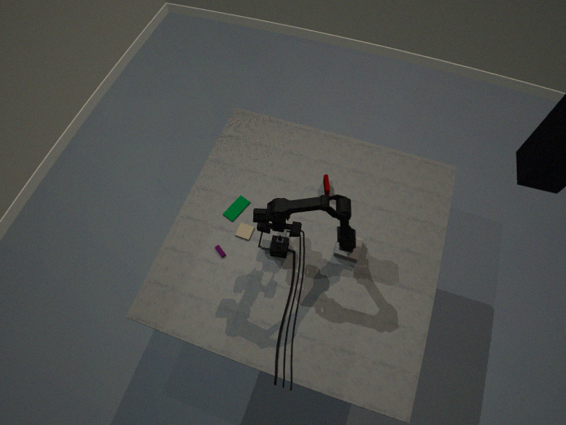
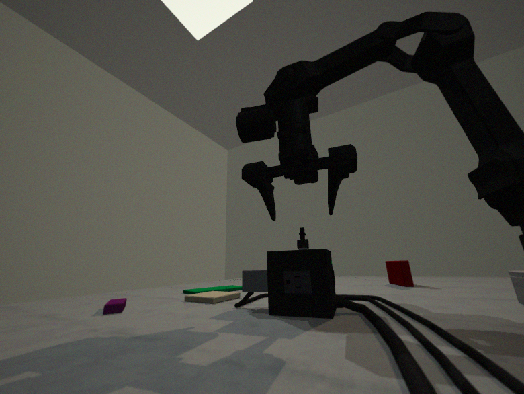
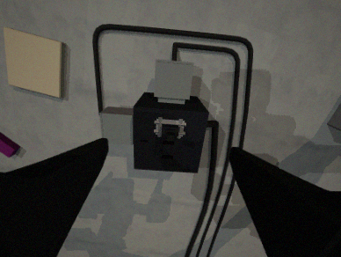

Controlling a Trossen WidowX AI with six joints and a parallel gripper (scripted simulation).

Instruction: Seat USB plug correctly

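Note:
The black power cube stands upright on the table. The small dark USB plug stands upright in its top, with a thin lighter strip showing between the plug body and the cube in the exterior view. A pale bracket-like outline surrounds the plug in the wrist view. Which way round the plug faces cannot be told. My gripper is open and empty, pointing down. Its fingertips are a little above the plug's top, one to each side, not touching it. The inside of the socket is hidden.
Grey adapters sit on two sides of the cube. Black cables loop around it. A cream tile, green slab, purple block and red block lie around.

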